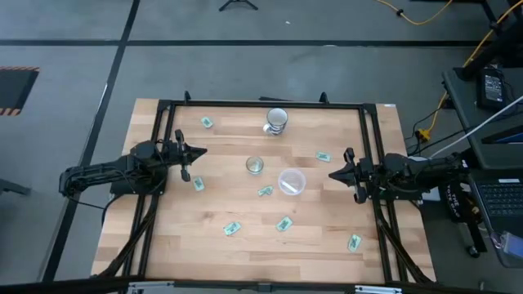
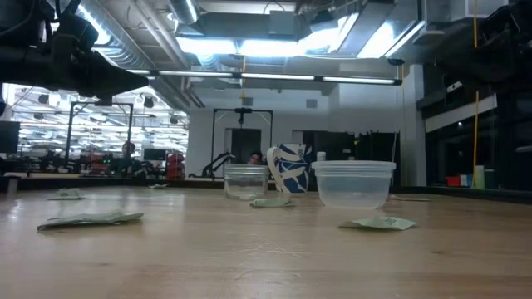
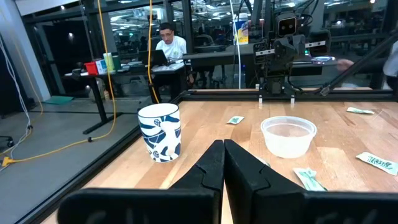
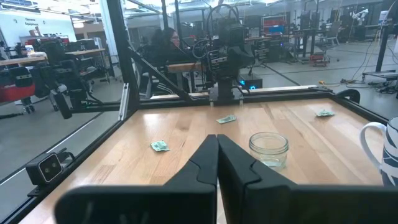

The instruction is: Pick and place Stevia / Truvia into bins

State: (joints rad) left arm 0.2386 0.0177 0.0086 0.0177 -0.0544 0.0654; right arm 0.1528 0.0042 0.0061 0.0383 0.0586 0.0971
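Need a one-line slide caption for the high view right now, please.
Both hands shut, left and right, waiting at the table's sides; green packets scattered around the glass cup and plastic cup.

Green-white Stevia packets (image 1: 234, 229) lie flat, scattered between both grippers. Clear glass cup (image 1: 255, 166) and translucent plastic cup (image 1: 292, 182) stand upright mid-table, apart.

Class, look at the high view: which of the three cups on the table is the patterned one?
The blue-and-white mug near the table's far edge; the glass and plastic cup are plain.
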